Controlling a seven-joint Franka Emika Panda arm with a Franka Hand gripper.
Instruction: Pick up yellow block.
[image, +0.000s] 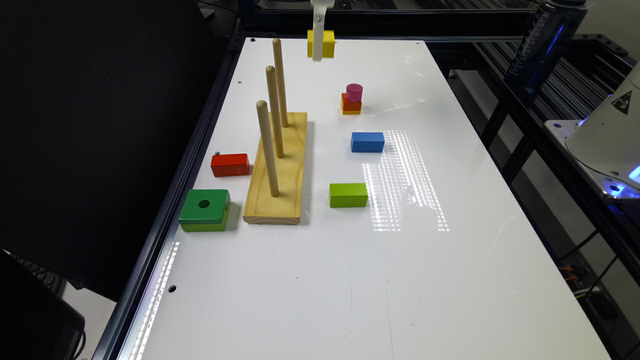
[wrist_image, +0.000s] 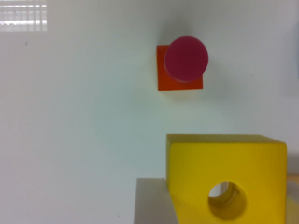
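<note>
Yellow block (image: 325, 44) aloft in pincer (image: 318, 42)

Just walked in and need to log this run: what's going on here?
The robot arm has the yellow block in its gripper, lifted clear above the far end of the white table. In the wrist view the block sits against a finger. Below it is the pink cylinder stacked on orange and yellow pieces. The peg board and the other blocks sit untouched on the table.

The exterior camera looks down along my tabletop (image: 320, 280) from high up. My wrist camera faces straight down, close. Both catch the pink cylinder (image: 354, 92) (wrist_image: 186, 59).
</note>
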